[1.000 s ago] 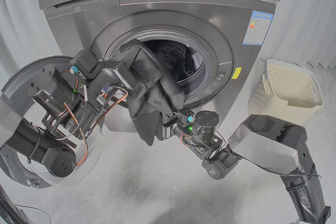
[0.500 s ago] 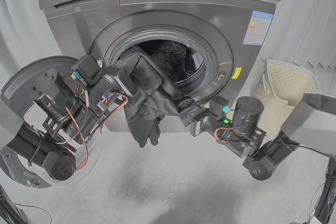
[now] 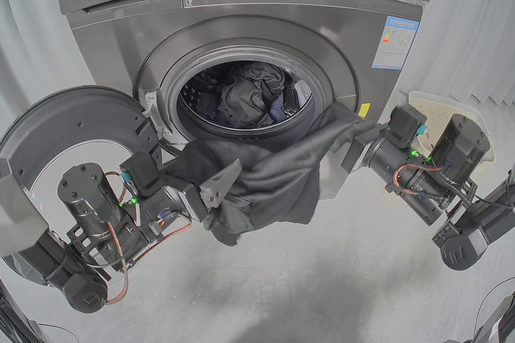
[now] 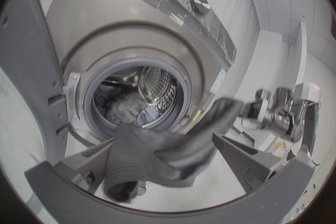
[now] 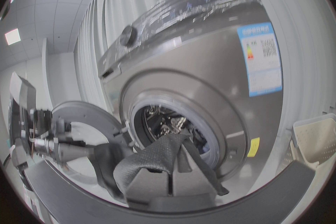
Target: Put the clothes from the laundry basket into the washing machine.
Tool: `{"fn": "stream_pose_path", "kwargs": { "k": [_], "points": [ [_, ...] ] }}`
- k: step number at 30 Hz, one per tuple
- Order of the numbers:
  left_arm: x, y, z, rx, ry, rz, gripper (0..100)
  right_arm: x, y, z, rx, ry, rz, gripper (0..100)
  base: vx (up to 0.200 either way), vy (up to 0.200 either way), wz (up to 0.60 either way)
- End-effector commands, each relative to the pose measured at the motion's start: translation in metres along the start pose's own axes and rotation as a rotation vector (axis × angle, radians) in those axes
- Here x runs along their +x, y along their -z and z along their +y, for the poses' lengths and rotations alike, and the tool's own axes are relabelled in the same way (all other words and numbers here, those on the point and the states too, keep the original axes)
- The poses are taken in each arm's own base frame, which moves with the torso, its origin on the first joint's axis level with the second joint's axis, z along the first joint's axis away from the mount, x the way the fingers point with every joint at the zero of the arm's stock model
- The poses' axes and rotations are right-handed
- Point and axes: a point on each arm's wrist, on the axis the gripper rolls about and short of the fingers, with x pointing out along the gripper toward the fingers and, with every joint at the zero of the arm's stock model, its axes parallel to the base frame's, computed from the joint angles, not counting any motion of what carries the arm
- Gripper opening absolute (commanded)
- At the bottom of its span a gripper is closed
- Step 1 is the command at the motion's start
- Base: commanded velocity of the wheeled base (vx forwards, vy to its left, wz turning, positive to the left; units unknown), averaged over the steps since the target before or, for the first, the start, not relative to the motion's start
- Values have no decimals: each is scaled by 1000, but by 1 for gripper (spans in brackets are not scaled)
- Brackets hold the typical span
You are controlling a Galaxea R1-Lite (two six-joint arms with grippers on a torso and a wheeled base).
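Observation:
A dark grey garment [image 3: 273, 178] hangs stretched in front of the washing machine [image 3: 241, 33], just below its open drum [image 3: 247, 92]. My right gripper [image 3: 347, 138] is shut on the garment's right corner, and the right wrist view shows the cloth [image 5: 157, 154] pinched between closed fingers [image 5: 154, 182]. My left gripper [image 3: 214, 199] is open low at the left end. In the left wrist view its fingers [image 4: 245, 161] stand wide apart and the garment [image 4: 157, 151] drapes over one of them. Several dark clothes [image 3: 252, 92] lie inside the drum. The cream laundry basket [image 3: 437, 111] stands behind the right arm.
The machine's round door [image 3: 70, 119] is swung open to the left, just above my left arm. White curtains hang behind the machine. Bare grey floor [image 3: 279, 285] lies below the garment. In the right wrist view, the basket [image 5: 315, 137] sits close beside the machine.
My right gripper has swung right and up with a corner of the garment. The left gripper has dropped away from the drum, so the cloth now spans between them below the opening.

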Motion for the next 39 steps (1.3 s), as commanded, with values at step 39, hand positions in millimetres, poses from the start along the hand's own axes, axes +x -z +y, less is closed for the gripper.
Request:
{"fn": "stream_pose_path", "kwargs": {
  "k": [39],
  "points": [
    [22,86,-20,9,89,265,100,28,-21,17,82,54,-139,0,0,0,0]
  ]
}}
